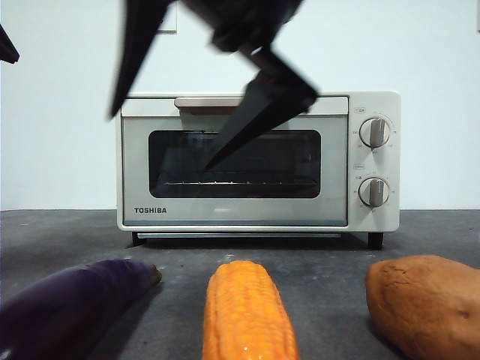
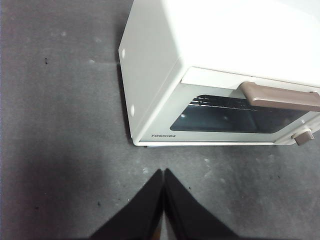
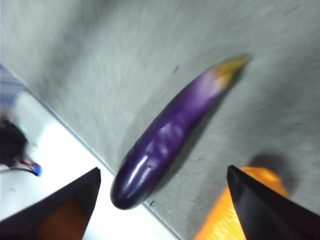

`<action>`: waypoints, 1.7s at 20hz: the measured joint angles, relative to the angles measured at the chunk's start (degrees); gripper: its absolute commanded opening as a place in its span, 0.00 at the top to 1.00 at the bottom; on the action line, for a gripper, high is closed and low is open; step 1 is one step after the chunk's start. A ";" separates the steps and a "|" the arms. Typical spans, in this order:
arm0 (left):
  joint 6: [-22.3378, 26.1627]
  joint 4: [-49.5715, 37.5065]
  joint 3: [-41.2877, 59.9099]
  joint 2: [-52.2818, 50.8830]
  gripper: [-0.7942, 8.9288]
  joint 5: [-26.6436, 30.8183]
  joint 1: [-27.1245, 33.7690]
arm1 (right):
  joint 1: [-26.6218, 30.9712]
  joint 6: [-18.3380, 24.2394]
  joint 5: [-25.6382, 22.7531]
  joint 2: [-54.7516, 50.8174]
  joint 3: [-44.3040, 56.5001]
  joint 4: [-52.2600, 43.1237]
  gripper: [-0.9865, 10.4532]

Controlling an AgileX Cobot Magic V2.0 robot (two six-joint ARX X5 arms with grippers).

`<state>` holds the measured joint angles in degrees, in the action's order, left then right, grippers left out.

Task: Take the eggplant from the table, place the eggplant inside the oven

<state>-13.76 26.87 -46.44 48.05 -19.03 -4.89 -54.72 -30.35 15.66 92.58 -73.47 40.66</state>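
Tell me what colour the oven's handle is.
Beige-brown; the handle on the oven shows best in the left wrist view.

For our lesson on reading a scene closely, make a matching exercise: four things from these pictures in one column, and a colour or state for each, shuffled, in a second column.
Things:
1. eggplant
2. corn cob
3. oven
4. left gripper

Colours or states:
A. door closed
B. orange-yellow
C. jaws shut, holding nothing
D. glossy dark purple

Pairs: 1-D, 2-B, 3-A, 4-C
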 measured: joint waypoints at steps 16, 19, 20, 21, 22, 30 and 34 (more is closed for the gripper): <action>1.92 4.04 0.00 0.00 0.91 -0.02 -0.02 | -3.02 -2.10 -0.44 21.49 -6.84 -3.52 0.75; 2.19 4.42 0.00 0.00 0.91 -0.02 -0.02 | -3.76 -2.12 0.35 21.70 -8.39 -0.33 0.78; 2.34 4.42 0.00 0.00 0.91 -0.02 -0.02 | -3.78 -1.97 0.87 21.92 -10.14 2.32 0.78; 2.84 4.42 0.00 0.00 0.91 -0.02 0.00 | -3.78 -1.09 0.83 21.97 -12.41 5.29 0.78; 3.67 4.42 0.00 0.00 0.91 0.00 0.00 | -3.78 0.46 0.83 22.01 -15.43 9.22 0.78; 4.37 4.15 -2.32 0.24 0.91 -2.56 -0.61 | -6.86 22.14 -2.82 18.25 -34.86 36.41 0.78; 3.74 1.14 -4.66 3.32 0.91 -3.41 -5.25 | -11.10 26.84 -12.15 7.96 -34.84 36.41 0.78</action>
<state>-10.02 28.01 -51.09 51.37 -22.44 -10.13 -65.82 -3.51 3.51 100.53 -108.31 77.08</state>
